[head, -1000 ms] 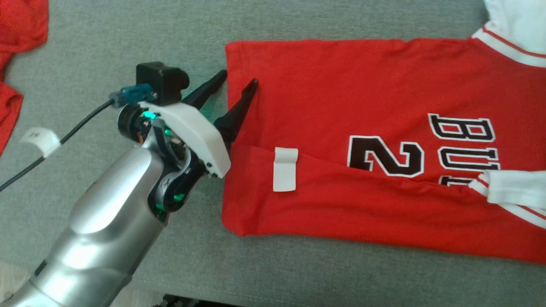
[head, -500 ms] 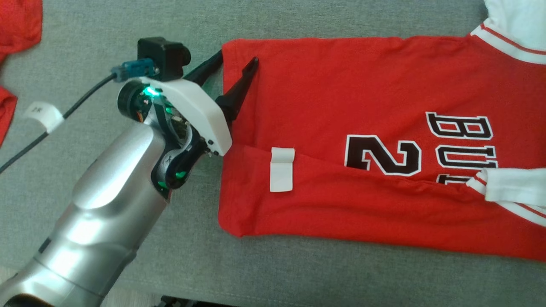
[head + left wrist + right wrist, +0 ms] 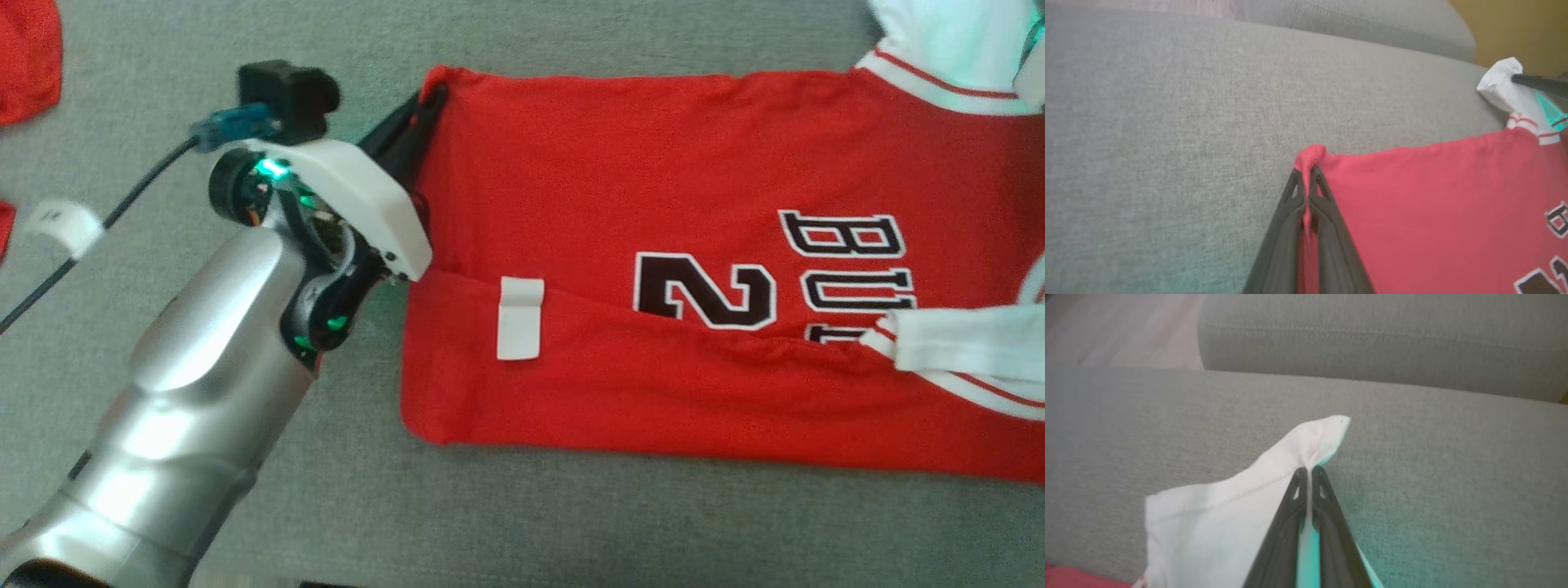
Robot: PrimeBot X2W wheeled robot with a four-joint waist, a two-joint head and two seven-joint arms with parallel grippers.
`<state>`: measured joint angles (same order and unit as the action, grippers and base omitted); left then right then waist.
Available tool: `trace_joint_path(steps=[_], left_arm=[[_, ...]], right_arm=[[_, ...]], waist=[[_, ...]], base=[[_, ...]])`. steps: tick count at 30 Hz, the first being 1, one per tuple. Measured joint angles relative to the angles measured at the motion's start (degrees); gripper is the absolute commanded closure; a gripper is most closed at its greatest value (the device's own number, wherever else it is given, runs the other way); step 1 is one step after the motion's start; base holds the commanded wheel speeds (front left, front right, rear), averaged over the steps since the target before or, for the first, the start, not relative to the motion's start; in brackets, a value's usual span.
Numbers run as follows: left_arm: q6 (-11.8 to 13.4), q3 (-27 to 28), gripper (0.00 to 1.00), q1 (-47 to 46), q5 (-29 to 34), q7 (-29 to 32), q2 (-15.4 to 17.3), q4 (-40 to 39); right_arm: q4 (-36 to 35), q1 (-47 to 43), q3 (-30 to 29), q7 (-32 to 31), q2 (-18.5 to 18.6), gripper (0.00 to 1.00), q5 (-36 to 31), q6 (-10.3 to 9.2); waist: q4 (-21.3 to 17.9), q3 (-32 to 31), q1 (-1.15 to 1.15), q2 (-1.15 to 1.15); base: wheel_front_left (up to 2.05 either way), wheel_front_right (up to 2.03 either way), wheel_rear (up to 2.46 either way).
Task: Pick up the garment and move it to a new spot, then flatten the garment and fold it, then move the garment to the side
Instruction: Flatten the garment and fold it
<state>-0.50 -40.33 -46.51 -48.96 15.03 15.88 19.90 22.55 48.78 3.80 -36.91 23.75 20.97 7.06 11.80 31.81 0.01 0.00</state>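
On the grey cushion (image 3: 571, 523), the red jersey (image 3: 620, 163) lies flat, its near edge folded over and showing a white label (image 3: 519, 318). At its far hem corner my left claw (image 3: 426, 102) is clenched on the red cloth. Farther right, my right claw (image 3: 1309, 470) pinches the jersey's white sleeve (image 3: 1229, 506).

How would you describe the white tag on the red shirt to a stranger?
Find the red jersey spread on the grey cushion. Left of its black number 2, on the folded lower flap, lies a white rectangular tag. The other white label is wrapped round a black cable, off the cloth.
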Motion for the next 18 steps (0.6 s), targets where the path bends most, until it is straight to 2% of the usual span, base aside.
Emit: trace_joint_path(steps=[5, 9, 16, 18], left_arm=[[0.52, 3.12, 1.0, 2.93, -2.34, -3.25, 1.03, -3.11], [0.89, 4.67, 1.0, 7.77, -4.11, -4.81, 2.25, -6.6], [2.44, 5.36, 1.0, 18.2, -6.76, -6.02, 5.69, -14.96], [3.69, 6.27, 1.0, 24.2, -7.73, -6.58, 8.09, -19.24]], right_arm=[[-3.26, -0.44, 1.52, 2.7, 1.79, 1.0, 4.11, 0.0], [-7.47, -4.53, 1.35, 4.59, 3.34, 1.0, 7.68, 0.0], [-18.26, -19.54, 0.1, 4.64, 4.13, 1.0, 11.8, 0.0], [-22.29, -26.59, -0.4, 3.52, 3.88, 1.0, 12.48, 0.0]], waist=[[-1.97, -2.12, 0.0, 0.0], [-3.36, -4.82, -0.01, 0.0], [-6.41, -9.29, -0.02, 0.0], [-8.09, -10.79, -0.02, 0.0]], base=[[0.0, 0.0, 0.0], [0.0, 0.0, 0.0], [0.0, 0.0, 0.0], [0.0, 0.0, 0.0]])
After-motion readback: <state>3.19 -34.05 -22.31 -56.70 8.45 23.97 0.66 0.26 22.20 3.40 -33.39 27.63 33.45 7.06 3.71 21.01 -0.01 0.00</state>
